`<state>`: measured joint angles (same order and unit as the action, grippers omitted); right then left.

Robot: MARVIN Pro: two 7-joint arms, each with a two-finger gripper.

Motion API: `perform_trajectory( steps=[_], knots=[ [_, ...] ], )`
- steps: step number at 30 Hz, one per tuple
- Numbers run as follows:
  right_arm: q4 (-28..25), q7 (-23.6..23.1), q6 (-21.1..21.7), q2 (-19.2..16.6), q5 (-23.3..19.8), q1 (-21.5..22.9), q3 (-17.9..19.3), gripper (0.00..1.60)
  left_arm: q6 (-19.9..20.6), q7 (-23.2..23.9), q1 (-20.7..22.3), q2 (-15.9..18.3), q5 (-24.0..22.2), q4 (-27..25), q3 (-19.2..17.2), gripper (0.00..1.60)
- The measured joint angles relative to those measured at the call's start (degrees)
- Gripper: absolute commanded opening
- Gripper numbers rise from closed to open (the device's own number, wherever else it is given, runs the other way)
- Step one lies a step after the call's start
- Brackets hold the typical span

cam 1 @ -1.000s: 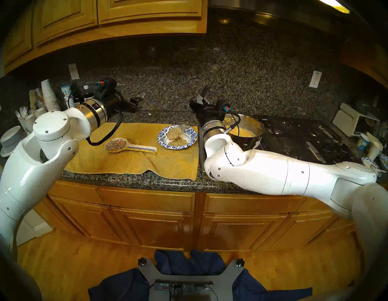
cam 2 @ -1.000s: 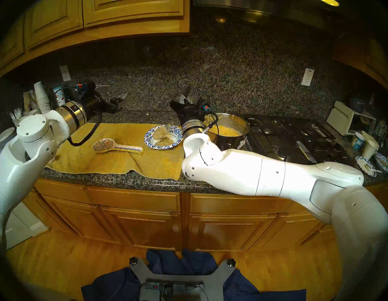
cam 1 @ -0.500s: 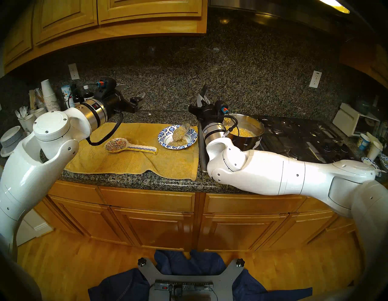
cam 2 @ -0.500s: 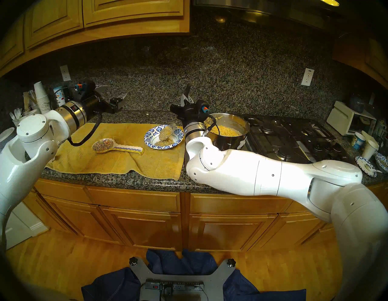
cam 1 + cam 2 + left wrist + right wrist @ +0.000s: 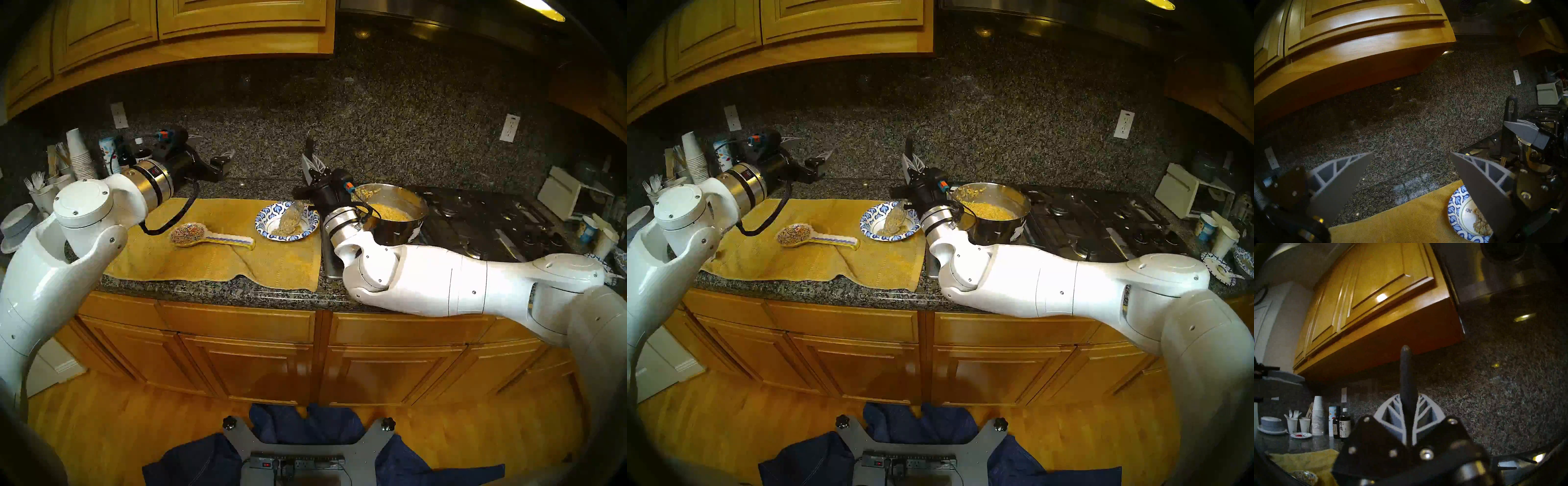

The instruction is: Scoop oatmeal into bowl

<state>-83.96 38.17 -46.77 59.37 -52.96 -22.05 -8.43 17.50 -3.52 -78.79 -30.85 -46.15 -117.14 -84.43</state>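
Tipping upward, right pincer [image 5: 314, 163] gripping spoon [image 5: 294, 212]

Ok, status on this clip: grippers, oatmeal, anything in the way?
Left gripper open, empty. Right gripper shut on spoon, tipped over bowl. Oatmeal in bowl. Nothing in the way.

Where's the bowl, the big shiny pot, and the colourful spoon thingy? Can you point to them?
bowl [image 5: 268, 213]: head left view, on its blue-and-white patterned rim.
shiny pot [image 5: 397, 230]: head left view, on its steel outer wall.
painted spoon rest [image 5: 187, 234]: head left view, on its round patterned end.
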Motion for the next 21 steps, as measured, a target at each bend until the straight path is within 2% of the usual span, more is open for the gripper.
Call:
perform_trajectory(
  steps=[14,21],
  knots=[
    [5.1,-1.8,0.2,1.1,14.8,2.4,-1.9,0.00,0.0,0.0,0.0,0.0,0.0,0.0,0.0,1.60],
    [7.6,-1.4,0.2,1.5,20.9,3.0,-2.1,0.00,0.0,0.0,0.0,0.0,0.0,0.0,0.0,1.60]
  ],
)
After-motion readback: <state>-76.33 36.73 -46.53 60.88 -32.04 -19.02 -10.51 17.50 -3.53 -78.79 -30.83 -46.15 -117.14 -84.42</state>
